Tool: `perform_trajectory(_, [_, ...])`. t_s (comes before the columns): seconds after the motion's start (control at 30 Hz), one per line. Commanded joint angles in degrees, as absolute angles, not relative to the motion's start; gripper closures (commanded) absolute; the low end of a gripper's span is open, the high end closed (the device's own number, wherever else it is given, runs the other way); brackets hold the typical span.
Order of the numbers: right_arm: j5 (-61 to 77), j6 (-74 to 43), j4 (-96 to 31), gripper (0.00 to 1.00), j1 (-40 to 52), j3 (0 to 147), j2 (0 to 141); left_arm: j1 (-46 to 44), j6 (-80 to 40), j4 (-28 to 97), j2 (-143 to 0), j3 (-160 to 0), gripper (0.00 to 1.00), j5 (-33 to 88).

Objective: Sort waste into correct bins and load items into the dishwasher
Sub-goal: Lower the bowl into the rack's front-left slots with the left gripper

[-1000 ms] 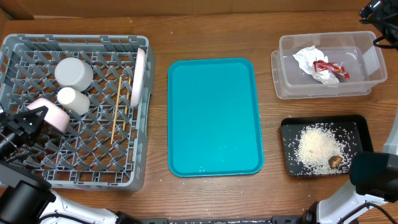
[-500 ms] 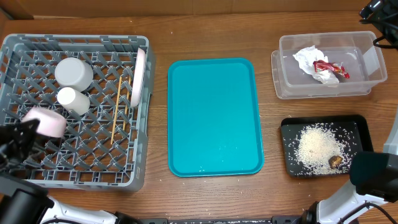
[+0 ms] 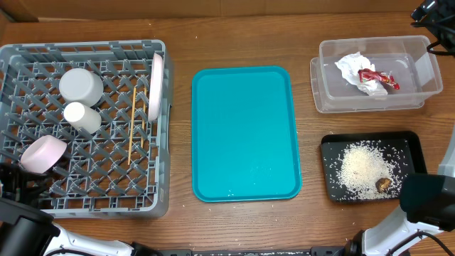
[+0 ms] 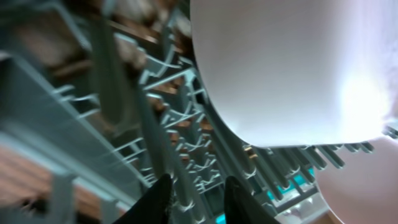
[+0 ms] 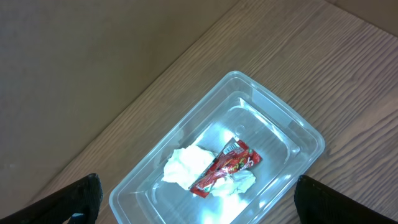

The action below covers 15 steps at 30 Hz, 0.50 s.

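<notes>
Left hand [image 4: 198, 198]: it is hanging at the 8 o'clock corner of the dish rack [image 3: 106, 208]. In the wrist view its two dark fingers [image 4: 163, 194] are standing a little apart, and they are gripping nothing; only the rack lattice is showing between them.
Right hand [image 5: 199, 198]: it is hovering above the clear tub [image 5: 298, 127]. Its fingers are spread wide at the two edges of the wrist view, and it is holding nothing.
Dish rack: it is sitting at 9 o'clock on the counter [image 3: 242, 35].
Tilted bowl [image 3: 43, 153]: it is leaning on the lattice at the rack's 8 o'clock, near the left hand but apart from its fingers.
Round bowl [image 3: 80, 84]: it is sitting at the rack's 11 o'clock.
White cup [image 3: 82, 117]: it is lying just at 6 o'clock of the round bowl.
Plate [image 3: 154, 87]: it is standing on edge by the rack's 2 o'clock wall.
Chopsticks [image 3: 135, 124]: they are lying side by side on the lattice, just at 8 o'clock of the plate.
Teal tray [image 3: 245, 134]: it is lying in the middle of the counter.
Clear tub contents: the tub is sitting at 2 o'clock and is holding the napkin [image 3: 352, 65] and the wrapper [image 3: 378, 78], which are touching.
Black tray [image 3: 328, 174]: it is lying at 4 o'clock and is carrying the rice grains [image 3: 361, 167], with a brown scrap [image 3: 384, 184] at its 5 o'clock.
</notes>
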State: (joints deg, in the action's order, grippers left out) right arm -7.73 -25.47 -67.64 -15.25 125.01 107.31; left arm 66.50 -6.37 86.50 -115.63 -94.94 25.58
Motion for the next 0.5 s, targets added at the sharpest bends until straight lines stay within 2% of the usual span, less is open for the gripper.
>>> perform_trajectory(0.0, [-7.84,-25.54,-67.44,0.00,-15.29,124.84,106.85,66.28,-7.73,87.35,-113.43,-99.00,0.73,20.99])
perform_trajectory(0.13, [-7.84,-25.54,-67.44,0.00,-15.29,124.84,106.85,63.77,-7.73,84.90,-107.98,-100.07,0.79,20.99])
perform_trajectory(0.2, [-7.84,-25.54,-67.44,0.00,-15.29,124.84,106.85,62.04,-7.94,81.97,-105.36,-100.07,0.96,20.51])
perform_trajectory(0.3, [-7.84,-25.54,-67.44,0.00,-15.29,124.84,106.85,59.02,-9.74,76.79,-103.55,-100.05,0.96,18.57])
perform_trajectory(0.47, [-7.84,-25.54,-67.44,0.00,-15.29,124.84,106.85,53.43,-16.25,71.05,-104.36,-98.02,0.96,6.66])
